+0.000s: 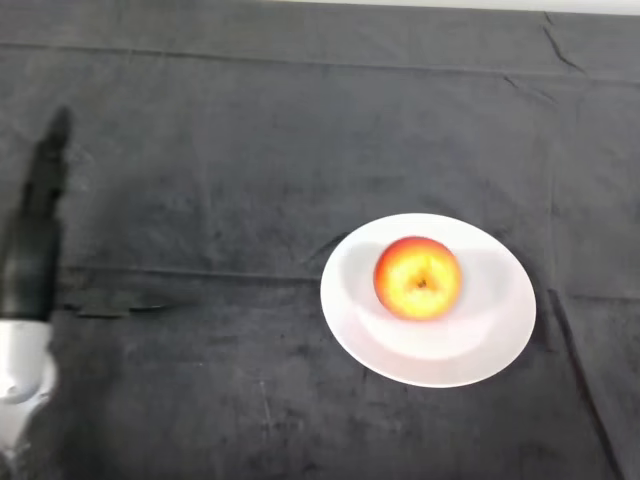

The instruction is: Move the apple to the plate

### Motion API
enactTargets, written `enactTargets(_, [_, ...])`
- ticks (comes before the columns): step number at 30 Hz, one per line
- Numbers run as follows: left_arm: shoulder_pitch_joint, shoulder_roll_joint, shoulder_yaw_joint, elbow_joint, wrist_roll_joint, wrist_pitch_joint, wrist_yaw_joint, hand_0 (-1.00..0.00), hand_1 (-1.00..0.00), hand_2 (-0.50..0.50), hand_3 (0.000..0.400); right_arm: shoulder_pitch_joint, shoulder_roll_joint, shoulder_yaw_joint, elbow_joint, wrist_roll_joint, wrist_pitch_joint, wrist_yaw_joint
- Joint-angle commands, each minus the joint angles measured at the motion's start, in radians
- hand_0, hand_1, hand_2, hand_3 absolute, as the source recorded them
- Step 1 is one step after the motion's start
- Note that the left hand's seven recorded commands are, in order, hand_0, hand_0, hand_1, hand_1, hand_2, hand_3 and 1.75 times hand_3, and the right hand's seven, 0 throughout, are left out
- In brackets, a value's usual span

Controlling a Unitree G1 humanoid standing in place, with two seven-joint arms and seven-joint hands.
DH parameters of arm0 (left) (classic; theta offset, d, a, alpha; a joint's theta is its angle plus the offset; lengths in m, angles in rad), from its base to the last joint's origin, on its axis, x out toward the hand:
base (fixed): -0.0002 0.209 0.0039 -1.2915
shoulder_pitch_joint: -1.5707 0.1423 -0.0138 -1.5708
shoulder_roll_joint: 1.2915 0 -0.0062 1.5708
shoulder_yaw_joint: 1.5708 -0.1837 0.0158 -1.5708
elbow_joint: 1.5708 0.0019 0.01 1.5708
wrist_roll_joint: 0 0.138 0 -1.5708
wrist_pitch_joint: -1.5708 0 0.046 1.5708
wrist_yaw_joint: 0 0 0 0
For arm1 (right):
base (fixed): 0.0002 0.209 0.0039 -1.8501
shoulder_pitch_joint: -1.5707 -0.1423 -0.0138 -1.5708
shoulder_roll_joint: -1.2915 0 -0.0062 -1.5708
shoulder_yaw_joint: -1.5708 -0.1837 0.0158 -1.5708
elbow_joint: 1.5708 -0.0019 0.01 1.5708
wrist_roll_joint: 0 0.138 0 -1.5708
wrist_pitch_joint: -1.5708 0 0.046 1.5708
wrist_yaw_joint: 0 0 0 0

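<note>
At the left edge of the frame the black hand (38, 225) stretches upward with straight, relaxed fingers, holding nothing. The round white plate (500, 340) (right of centre) carries the red-and-yellow apple (417, 277), which lies well apart from the hand, across the dark cloth (250, 150)

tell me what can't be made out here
- Head view: the left hand shows only as a dark shape at the left edge; its fingers cannot be told apart.
- The apple hides its own underside and the plate surface beneath it.
- The dark cloth hides the table.
</note>
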Motion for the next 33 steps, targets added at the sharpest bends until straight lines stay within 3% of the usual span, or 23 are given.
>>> enactTargets(1, [0.048, 0.064, 0.039, 0.036, -0.023, -0.018, 0.017, 0.00, 0.00, 0.00, 0.000, -0.005, -0.026, -0.0096, 0.004, 0.0079, -0.006, 0.0020])
enactTargets(25, [0.125, 0.101, 0.289, 0.061, -0.118, 0.111, 0.035, 0.00, 0.00, 0.00, 0.000, -0.004, -0.026, -0.0094, 0.002, 0.0076, -0.006, 0.0018])
enactTargets(33, [0.147, 0.082, 0.390, 0.060, -0.187, 0.160, 0.025, 0.00, 0.00, 0.00, 0.000, -0.004, -0.025, -0.0092, 0.002, 0.0075, -0.006, 0.0015])
